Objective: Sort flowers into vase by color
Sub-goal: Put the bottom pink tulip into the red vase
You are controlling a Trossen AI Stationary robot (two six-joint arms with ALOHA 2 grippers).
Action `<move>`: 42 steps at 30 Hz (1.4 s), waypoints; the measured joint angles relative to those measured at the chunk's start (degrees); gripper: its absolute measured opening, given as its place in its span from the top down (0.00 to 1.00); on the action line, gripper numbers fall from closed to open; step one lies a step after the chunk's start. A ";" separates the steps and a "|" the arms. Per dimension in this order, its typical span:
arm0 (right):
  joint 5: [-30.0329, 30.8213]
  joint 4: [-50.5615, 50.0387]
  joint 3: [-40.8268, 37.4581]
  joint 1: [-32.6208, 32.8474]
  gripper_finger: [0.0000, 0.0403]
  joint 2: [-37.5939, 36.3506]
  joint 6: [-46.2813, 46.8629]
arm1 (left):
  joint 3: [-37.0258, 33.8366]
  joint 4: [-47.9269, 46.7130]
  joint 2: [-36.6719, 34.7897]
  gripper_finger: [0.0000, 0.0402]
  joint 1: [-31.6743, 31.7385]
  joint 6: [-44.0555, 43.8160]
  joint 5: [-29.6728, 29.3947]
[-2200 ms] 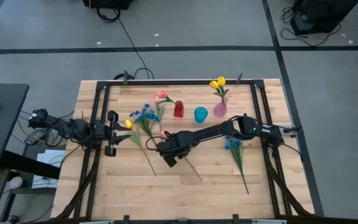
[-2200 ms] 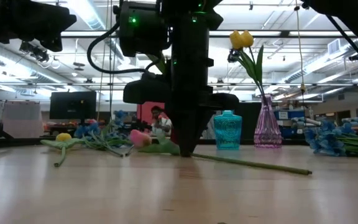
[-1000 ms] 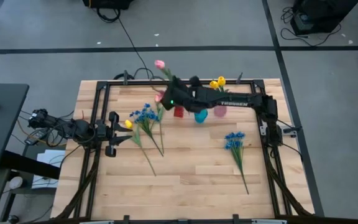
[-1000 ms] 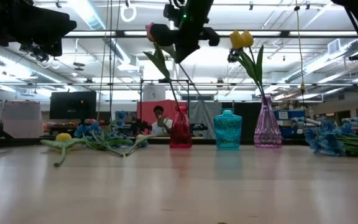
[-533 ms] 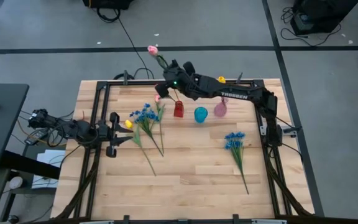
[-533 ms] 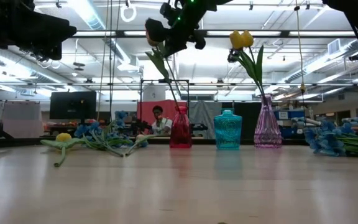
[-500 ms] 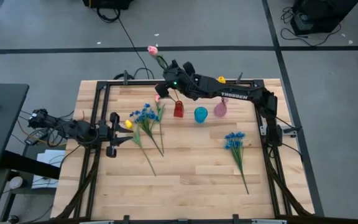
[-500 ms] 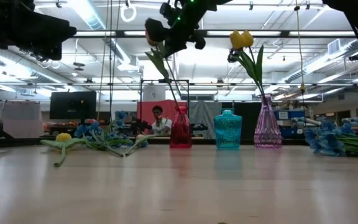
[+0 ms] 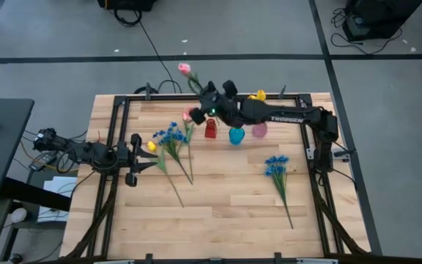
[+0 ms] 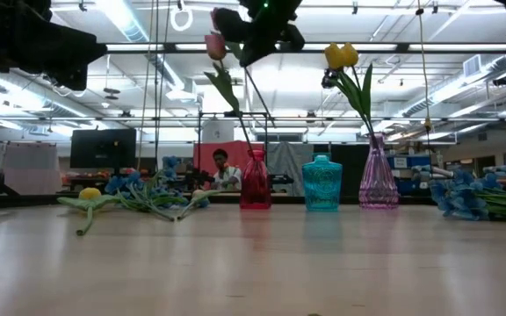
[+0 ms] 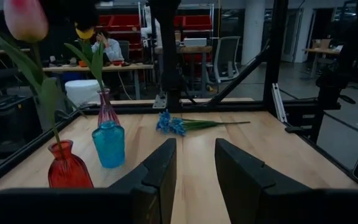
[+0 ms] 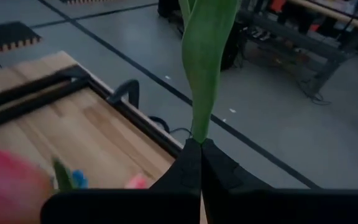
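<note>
My right gripper (image 9: 211, 97) is high above the table's far side, over the red vase (image 9: 210, 130), and is shut on a pink tulip (image 10: 215, 46). The tulip's stem ends in the air above the red vase. Beside the red vase stand a blue vase (image 9: 237, 136) and a pink vase (image 9: 259, 130) holding yellow tulips (image 10: 342, 55). Blue sprays (image 9: 170, 136), a yellow tulip (image 9: 152, 146) and another pink tulip (image 9: 189, 115) lie on the table's left half. My left gripper (image 9: 132, 158) waits open at the left edge. My right gripper pinches the pink tulip's upper stem (image 12: 196, 134) by its leaf, a little below the bloom, between its two shut fingers. The fingers come from the table's right, across the stem. The tulip stands tilted, bloom toward the left, and its lower end (image 11: 58, 144) hangs free above the red vase's mouth.
One more blue spray (image 9: 276, 169) lies on the table's right half, stem toward the near edge. A black frame (image 9: 116, 117) runs along the table's edges. Bare wood (image 9: 226, 198) fills the near middle.
My right gripper lifted the pink tulip from the table's middle to high above the red vase. It swung toward the far edge. The bloom moved with it, and the stem's lower end rose from the table to above the red vase.
</note>
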 joint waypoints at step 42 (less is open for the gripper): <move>-2.18 73.87 -43.73 1.69 0.99 -5.69 -19.60 | 0.00 1.73 0.00 0.71 0.02 2.51 -0.51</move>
